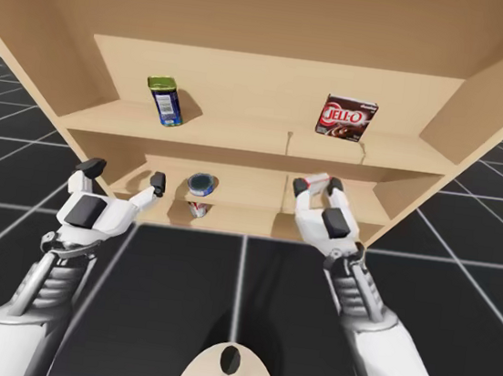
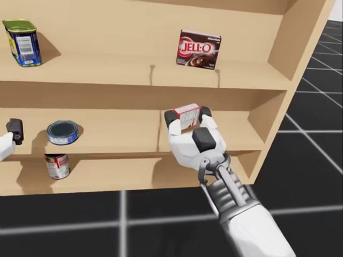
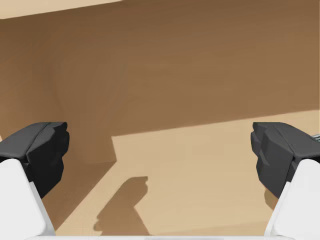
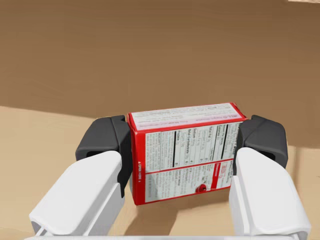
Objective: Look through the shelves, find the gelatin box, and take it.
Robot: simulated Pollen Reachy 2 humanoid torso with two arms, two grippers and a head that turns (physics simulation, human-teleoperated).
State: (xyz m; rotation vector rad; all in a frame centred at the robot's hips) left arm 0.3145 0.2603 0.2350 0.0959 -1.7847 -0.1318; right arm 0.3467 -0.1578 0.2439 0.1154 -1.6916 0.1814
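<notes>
A small red and white box point(image 4: 182, 155) sits between the fingers of my right gripper point(image 4: 182, 137), which is shut on it from two sides. In the head view this red box point(image 2: 187, 115) is held by my right gripper point(image 2: 187, 118) just in front of the middle shelf point(image 2: 236, 136). From above, my right gripper point(image 1: 317, 186) with the red box point(image 1: 319, 180) is at the middle shelf's right half. A dark brown box point(image 1: 347, 119) point(image 2: 199, 49) stands upright on the top shelf. My left gripper point(image 1: 126, 173) point(image 3: 160, 150) is open, with nothing between its fingers, at the shelf's left end.
A blue can with a green lid point(image 1: 166, 100) point(image 2: 22, 42) stands at the top shelf's left. A flat blue can point(image 1: 201, 184) point(image 2: 62, 131) lies on the middle shelf, with a red and white can point(image 1: 197, 209) point(image 2: 57, 165) below it. Wooden side walls point(image 2: 300, 48) close in the shelves.
</notes>
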